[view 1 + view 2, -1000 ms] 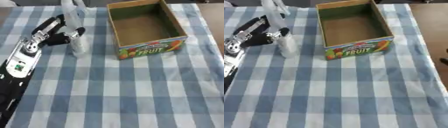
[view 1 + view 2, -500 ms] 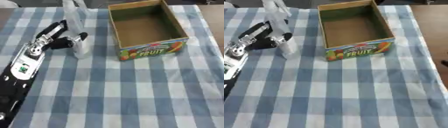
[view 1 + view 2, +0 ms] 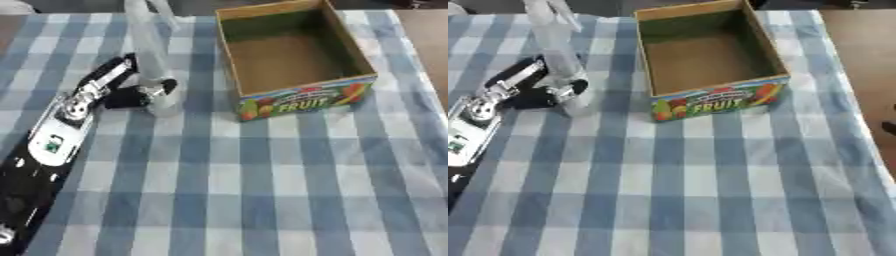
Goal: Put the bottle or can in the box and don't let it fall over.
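A tall clear plastic bottle (image 3: 150, 55) stands upright on the checked cloth, left of the box. My left hand (image 3: 122, 92) is at its lower part, with the thumb (image 3: 163, 87) across the front and the fingers behind it, open around the bottle. The open cardboard box (image 3: 306, 100) with FRUIT printed on its front wall sits to the right of the bottle, with nothing inside. Of my right hand (image 3: 890, 126) only a dark tip shows at the right edge of the right eye view.
The blue and white checked tablecloth (image 3: 262, 190) covers the table. Its right edge (image 3: 846, 60) gives way to bare brown wood. My left forearm (image 3: 48, 145) lies along the left side.
My left hand has moved down, still open, at the bottle's lower part. The bottle stays upright in nearly the same spot, and the box has not moved.
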Tool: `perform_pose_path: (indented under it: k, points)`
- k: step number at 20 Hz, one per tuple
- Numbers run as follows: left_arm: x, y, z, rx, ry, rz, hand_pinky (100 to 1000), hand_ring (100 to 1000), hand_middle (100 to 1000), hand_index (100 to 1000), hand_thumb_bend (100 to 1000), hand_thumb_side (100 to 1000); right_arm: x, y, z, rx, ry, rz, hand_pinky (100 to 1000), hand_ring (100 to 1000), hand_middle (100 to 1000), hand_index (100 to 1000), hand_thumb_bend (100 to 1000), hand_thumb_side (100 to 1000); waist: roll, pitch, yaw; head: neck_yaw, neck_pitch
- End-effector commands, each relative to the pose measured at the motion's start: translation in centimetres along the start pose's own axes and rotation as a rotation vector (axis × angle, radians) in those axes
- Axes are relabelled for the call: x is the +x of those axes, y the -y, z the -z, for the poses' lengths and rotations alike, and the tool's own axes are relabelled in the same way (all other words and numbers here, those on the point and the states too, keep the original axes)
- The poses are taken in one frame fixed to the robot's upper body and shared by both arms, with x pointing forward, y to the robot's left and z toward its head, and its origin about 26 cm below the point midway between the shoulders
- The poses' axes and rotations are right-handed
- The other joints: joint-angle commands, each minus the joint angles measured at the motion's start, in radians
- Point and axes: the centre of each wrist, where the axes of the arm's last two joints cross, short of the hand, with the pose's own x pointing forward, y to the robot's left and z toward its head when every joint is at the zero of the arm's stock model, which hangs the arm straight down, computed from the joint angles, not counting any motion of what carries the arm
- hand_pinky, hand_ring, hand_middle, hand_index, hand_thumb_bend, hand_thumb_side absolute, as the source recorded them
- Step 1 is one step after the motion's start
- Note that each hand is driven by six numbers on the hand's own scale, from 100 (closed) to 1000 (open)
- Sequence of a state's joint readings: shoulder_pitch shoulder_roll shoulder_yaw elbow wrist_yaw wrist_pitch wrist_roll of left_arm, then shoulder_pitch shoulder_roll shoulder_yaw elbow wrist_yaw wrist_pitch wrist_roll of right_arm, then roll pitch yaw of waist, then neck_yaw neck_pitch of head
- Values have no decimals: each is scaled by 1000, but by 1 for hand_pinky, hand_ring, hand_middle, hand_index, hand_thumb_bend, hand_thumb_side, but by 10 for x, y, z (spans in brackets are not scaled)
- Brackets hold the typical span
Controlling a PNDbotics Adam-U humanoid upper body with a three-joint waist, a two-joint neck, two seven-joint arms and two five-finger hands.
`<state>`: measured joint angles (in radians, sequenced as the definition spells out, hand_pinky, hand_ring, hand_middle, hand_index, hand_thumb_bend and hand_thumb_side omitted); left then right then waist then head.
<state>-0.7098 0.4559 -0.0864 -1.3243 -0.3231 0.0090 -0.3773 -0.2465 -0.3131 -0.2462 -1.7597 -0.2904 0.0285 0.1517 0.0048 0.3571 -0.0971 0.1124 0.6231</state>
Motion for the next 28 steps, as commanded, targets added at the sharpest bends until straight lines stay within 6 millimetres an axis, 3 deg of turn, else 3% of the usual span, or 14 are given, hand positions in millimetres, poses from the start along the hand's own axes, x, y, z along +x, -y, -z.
perform_pose_path:
  k: [1,6,8,13,20,23,25,28]
  points:
    - [2,-6,0,11,3,31,1000,742,897,910,396,573,6,4,2,3,16,-26,878,1000,1000,999,100,695,-2,-15,-1,2,-12]
    - [-3,-3,0,8,-12,34,1000,736,886,879,366,554,6,4,2,2,15,-27,879,1000,1000,1000,100,695,-3,-14,-2,2,-13]
    - [-4,-2,0,14,-14,24,1000,727,879,849,307,550,6,4,2,3,14,-26,879,1000,1000,1000,100,696,-3,-13,-2,2,-14]
    - [-3,-2,0,35,-7,-30,1000,687,849,766,100,407,5,4,1,3,10,-25,879,1000,1000,1000,100,697,-5,-14,0,1,-14]
    - [0,-4,0,49,7,-112,1000,661,830,643,100,188,4,5,1,3,6,-25,880,1000,1000,1000,100,695,-6,-20,0,-1,-14]
    - [1,-5,0,52,10,-133,1000,664,833,577,100,175,4,5,1,3,6,-24,880,1000,1000,1000,100,694,-6,-22,0,-2,-16]
    - [1,-5,0,54,7,-154,1000,657,826,502,100,226,4,5,1,5,6,-23,880,1000,1000,1000,100,694,-6,-23,0,-2,-18]
    - [2,-5,0,63,4,-184,1000,651,822,463,100,255,4,5,0,4,5,-23,880,1000,1000,1000,100,694,-6,-24,0,-2,-19]
